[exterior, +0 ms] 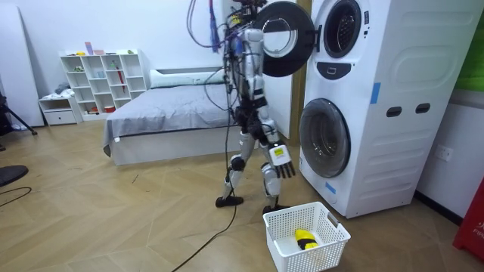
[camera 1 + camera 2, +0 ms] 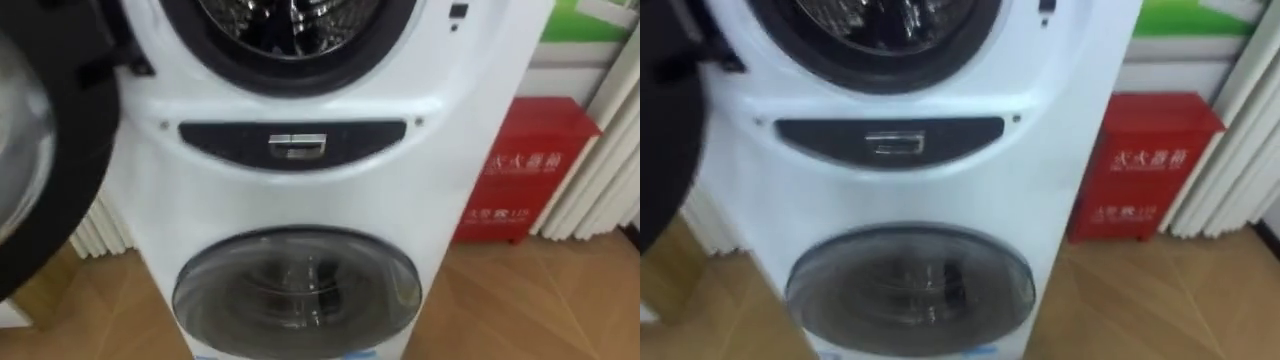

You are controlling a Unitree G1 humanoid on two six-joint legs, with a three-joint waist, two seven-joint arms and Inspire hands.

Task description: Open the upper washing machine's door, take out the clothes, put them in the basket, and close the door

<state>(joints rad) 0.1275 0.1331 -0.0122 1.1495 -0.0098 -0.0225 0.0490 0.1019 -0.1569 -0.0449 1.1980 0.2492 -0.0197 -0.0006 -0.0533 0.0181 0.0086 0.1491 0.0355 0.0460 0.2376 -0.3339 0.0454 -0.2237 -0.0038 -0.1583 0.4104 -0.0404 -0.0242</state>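
Room view first: the robot stands on the wood floor facing a white washing machine (image 1: 378, 113) with two round doors, one above the other. The upper door (image 1: 286, 36) is swung wide open beside the robot's head, and the lower door (image 1: 327, 137) is closed. Its right hand (image 1: 281, 161) hangs low by the knee with the fingers loose and apart, holding nothing.

One white basket (image 1: 321, 253) sits on the floor just in front of the washer. In it lies one yellow garment (image 1: 304, 239) with a dark patch; it is too small to tell what kind it is.

As for writing, a blue strip (image 1: 375, 92) is stuck to the washer's side. In the left eye view a dark panel (image 2: 290, 145) between the doors carries a small silver badge (image 2: 296, 146), and its print is unreadable. One red cabinet (image 2: 525, 170) stands just right of the washer, with pale characters on its front.

The upper drum (image 2: 290, 20) is cut off by the frame's top. Its visible part shows shiny metal, and I cannot tell whether cloth lies deeper inside. Reflections hide what is behind the lower glass. The open door is cut off at the left edge.

Behind the robot stand one bed (image 1: 166, 113) and one white shelf unit (image 1: 106, 79).
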